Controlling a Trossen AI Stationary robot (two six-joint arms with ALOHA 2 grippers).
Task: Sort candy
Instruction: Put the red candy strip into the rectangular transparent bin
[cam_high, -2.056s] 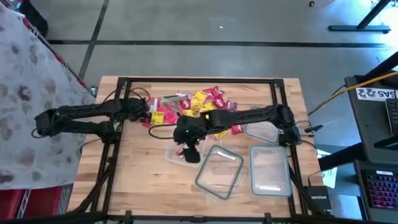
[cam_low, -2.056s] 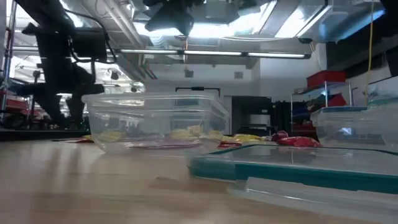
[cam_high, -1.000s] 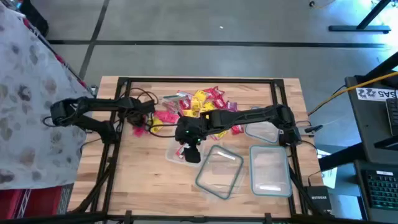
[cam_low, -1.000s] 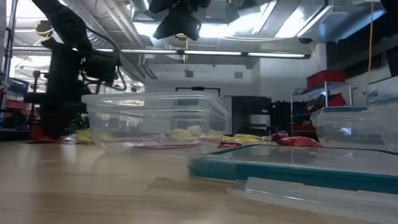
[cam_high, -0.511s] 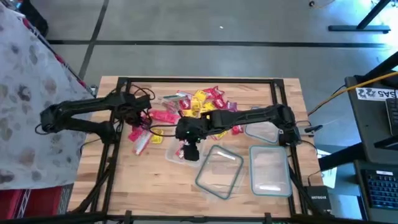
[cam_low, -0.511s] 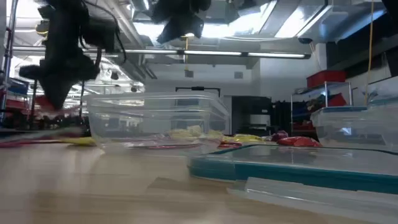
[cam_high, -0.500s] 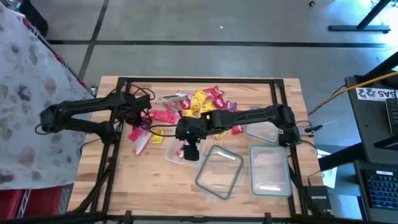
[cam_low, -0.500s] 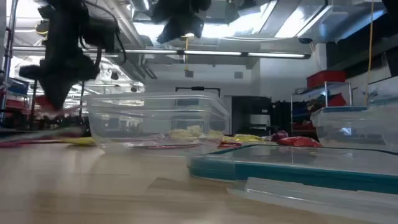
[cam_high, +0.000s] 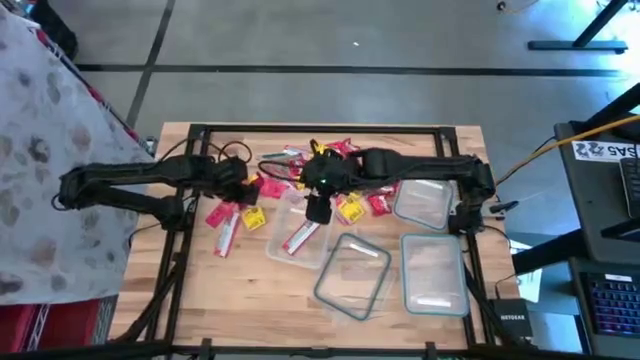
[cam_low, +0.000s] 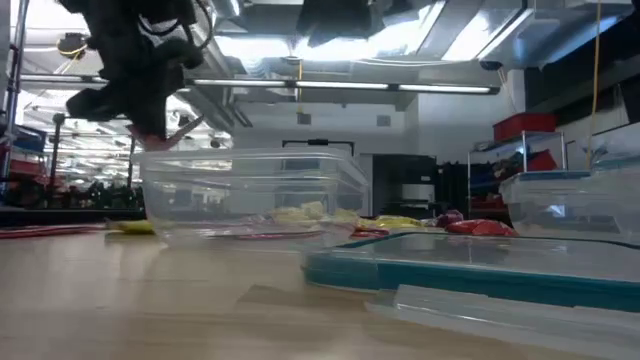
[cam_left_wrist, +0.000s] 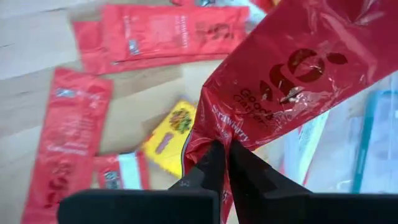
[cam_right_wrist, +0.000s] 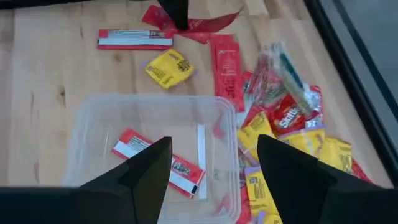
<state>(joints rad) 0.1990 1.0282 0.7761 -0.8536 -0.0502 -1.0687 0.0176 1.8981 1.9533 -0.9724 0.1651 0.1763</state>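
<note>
The candy lies as a pile of red, yellow and purple packets (cam_high: 350, 180) at the table's far middle, with a few loose red and yellow ones (cam_high: 228, 222) to its left. My left gripper (cam_high: 245, 186) is shut on a red strawberry packet (cam_left_wrist: 292, 68), left of the pile and above the table. My right gripper (cam_high: 318, 207) hangs open over the far end of a clear container (cam_high: 300, 238). One red-and-white packet (cam_right_wrist: 158, 163) lies flat on that container's floor. My left gripper pinches the red packet's crumpled edge (cam_left_wrist: 214, 134) between its two fingertips, coming from above. The packet spreads out to both sides of the fingers (cam_right_wrist: 205, 25) and is lifted clear of the table (cam_low: 150, 135).
Three more clear containers or lids lie at the near right (cam_high: 352, 276), (cam_high: 435, 272) and right of the pile (cam_high: 422, 203). Bare wood stretches along the table's near left part. A black frame rail (cam_high: 190, 180) runs along the table's sides.
My left gripper, shut on the red packet, has risen from the table and gone a little toward the right, carrying the packet clear; other packets were left strewn left of the pile. My right gripper has moved from over the container's near part toward the far edge, staying open.
</note>
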